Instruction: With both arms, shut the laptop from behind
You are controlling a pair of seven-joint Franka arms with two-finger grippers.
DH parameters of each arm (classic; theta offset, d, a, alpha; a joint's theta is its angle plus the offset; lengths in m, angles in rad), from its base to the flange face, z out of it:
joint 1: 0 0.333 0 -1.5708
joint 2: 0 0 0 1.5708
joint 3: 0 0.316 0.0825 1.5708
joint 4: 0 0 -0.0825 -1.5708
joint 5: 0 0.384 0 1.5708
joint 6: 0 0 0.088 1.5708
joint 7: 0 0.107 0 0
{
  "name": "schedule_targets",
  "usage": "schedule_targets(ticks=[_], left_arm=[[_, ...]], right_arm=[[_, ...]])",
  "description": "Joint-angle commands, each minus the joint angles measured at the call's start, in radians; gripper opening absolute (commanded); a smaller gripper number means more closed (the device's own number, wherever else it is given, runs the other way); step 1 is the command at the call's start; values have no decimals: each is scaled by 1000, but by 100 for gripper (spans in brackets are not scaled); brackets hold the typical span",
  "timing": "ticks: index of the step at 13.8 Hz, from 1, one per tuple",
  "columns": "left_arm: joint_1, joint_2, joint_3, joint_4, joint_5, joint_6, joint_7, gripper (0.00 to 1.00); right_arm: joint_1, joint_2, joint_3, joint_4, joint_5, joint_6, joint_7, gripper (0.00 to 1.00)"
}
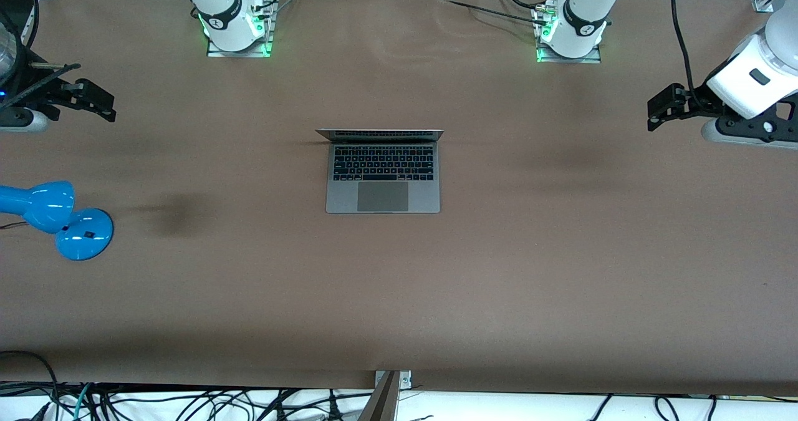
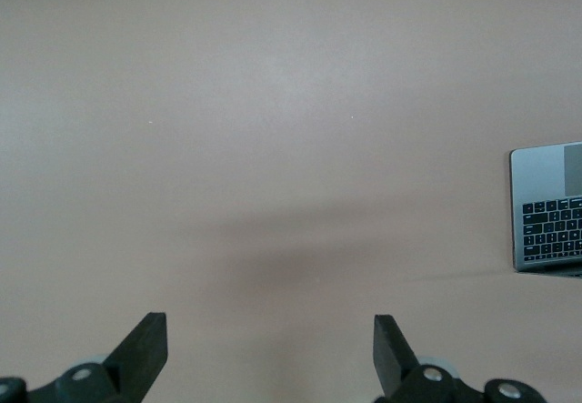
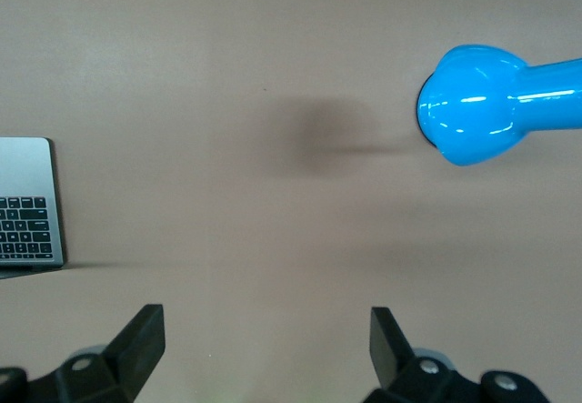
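Silver-grey metal laptop (image 1: 383,171): lies open at the middle of the brown table (image 1: 399,284), black keyboard and grey trackpad facing up, screen raised along the edge toward the arm bases. It sits between the two grippers and well apart from both, touched by neither.

Left gripper (image 1: 654,110): hangs over the table's edge at the left arm's end, fingers (image 2: 145,344) spread wide with only bare table between them. One corner of the laptop (image 2: 548,207) shows off to the side of the fingers in the left wrist view.

Right gripper (image 1: 106,106): hangs over the right arm's end of the table, fingers (image 3: 141,339) likewise spread apart on nothing. Its wrist view catches the laptop's other corner (image 3: 27,203) to one side and a blue lamp (image 3: 482,103) to the other.

Blue lamp (image 1: 59,218): sits near the table edge below the right gripper in the front view; the left wrist view does not show it.

Open brown surface surrounds the laptop on every side.
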Motion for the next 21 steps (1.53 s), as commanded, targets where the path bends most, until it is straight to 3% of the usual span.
schedule_targets(ticks=[1, 13, 18, 21], left_arm=[[-11, 9, 12, 22, -12, -20, 19, 100], [-20, 9, 6, -52, -99, -20, -1, 100], [-25, 9, -19, -90, -148, -17, -106, 100], [-23, 9, -68, -98, -154, -9, -186, 100]], right_arm=[[-1, 8, -4, 27, 19, -23, 11, 100], [-4, 13, -24, 28, 59, -22, -4, 100], [-4, 13, -24, 28, 59, -22, -4, 100], [-2, 13, -24, 28, 59, -22, -4, 100]])
